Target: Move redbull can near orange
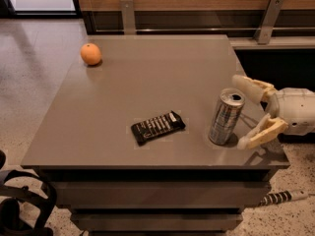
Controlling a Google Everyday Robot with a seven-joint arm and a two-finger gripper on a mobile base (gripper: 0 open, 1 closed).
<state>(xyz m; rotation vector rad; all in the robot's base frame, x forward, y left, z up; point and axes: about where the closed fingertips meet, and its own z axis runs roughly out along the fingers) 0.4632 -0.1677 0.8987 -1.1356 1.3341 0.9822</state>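
The redbull can (226,117) stands upright near the right front of the grey table (138,92). It is slim and silver-grey with a shiny pull-tab top. The orange (91,54) sits at the table's far left corner, far from the can. My gripper (242,113) comes in from the right, open, with one cream finger behind the can and the other in front of it to the right. The fingers flank the can's right side and do not close on it.
A flat black snack bar wrapper (158,127) lies on the table left of the can. A wooden wall with metal brackets (128,14) runs behind the table. Black equipment (22,205) stands on the floor at lower left.
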